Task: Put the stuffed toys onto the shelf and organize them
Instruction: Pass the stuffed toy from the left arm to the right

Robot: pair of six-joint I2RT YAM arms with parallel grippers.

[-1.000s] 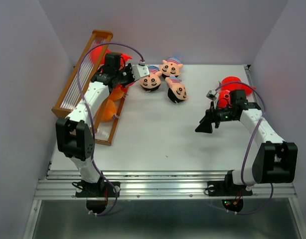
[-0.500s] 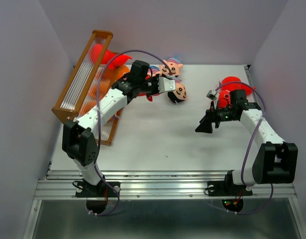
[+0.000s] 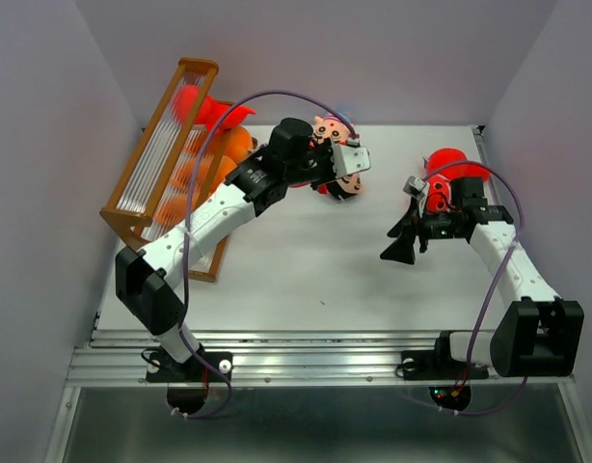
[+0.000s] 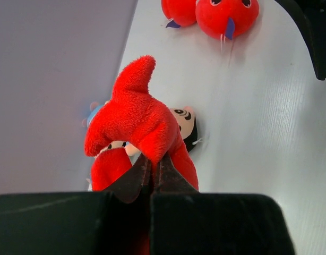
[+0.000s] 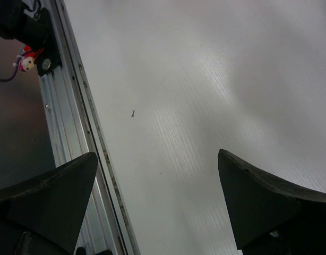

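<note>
two arms share this job. the left gripper (image 4: 152,162) is pinched tight on a red stuffed toy (image 4: 136,122) with a pointy tail. it grips only a bit of the fluff, so the toy sticks out in front. the toy hangs over the doll heads (image 3: 327,128) near the back of the table (image 3: 306,280), well apart from the shelf (image 3: 122,214). the shelf stands at the left and already holds orange toys (image 3: 233,145) and a red one (image 3: 190,96). the right gripper (image 3: 402,246) is wide open and holds nothing. it hangs over the table near two more red toys (image 3: 450,166), maybe to take the held toy from the left gripper next.
</note>
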